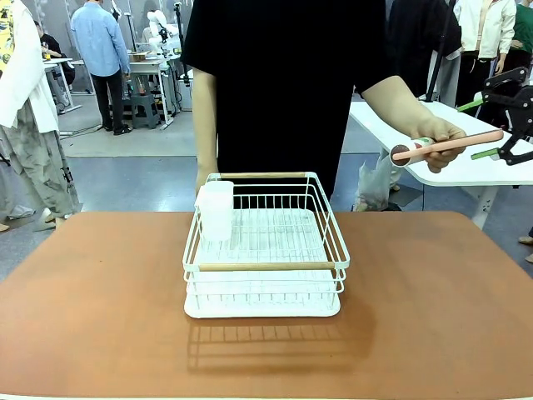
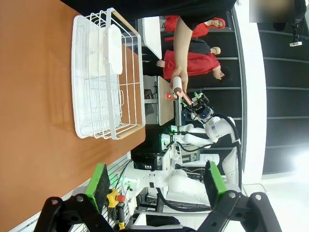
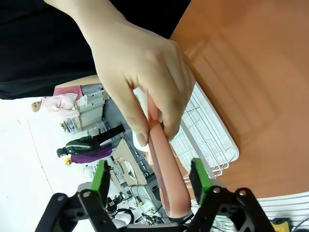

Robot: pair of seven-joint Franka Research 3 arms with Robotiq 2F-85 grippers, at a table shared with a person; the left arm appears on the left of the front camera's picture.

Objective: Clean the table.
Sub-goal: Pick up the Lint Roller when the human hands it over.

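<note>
My right hand [image 3: 148, 169] is partly open. The pink handle [image 3: 166, 179] pokes in between my two fingers, its long way pointing at me. A person's hand [image 3: 140, 72] holds the far end. The table [image 1: 100, 283] lies low on my left, bare around the white rack [image 1: 266, 267]. My left hand [image 2: 157, 181] is spread, holding nothing.

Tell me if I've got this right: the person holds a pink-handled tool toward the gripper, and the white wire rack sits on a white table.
Not quite. The white wire rack sits on the reddish-brown table, as the front view shows. The rest is right.
</note>
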